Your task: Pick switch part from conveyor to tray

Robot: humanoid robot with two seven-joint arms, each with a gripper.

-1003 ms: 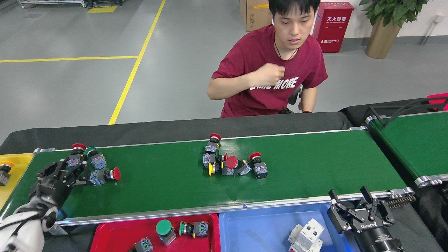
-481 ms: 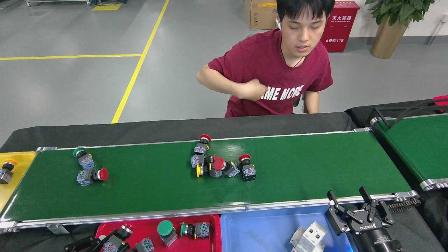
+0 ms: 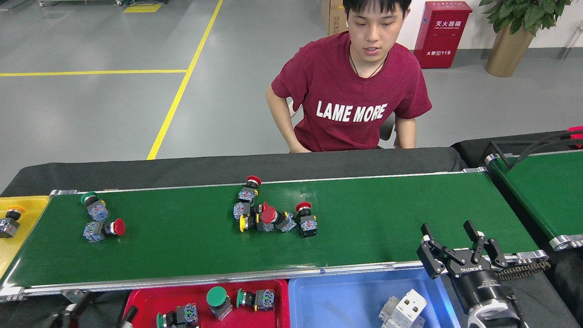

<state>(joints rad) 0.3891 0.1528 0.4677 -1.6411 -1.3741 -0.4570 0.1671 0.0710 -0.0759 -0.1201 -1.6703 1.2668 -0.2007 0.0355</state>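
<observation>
Left gripper (image 3: 98, 315): cut off by the lower edge, so its jaws cannot be judged. Red tray (image 3: 141, 298), blue tray (image 3: 328, 291) and white part (image 3: 403, 312), below-left of the right gripper's (image 3: 448, 237) jaws, are cropped likewise. Yellow tray (image 3: 27, 205) runs off left.

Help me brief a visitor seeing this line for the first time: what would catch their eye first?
Probably the cluster of red- and yellow-capped switch parts mid-way along the green conveyor, with the person in a maroon shirt seated right behind it. Next, the open right gripper at the belt's near right edge, above the blue tray.
</observation>
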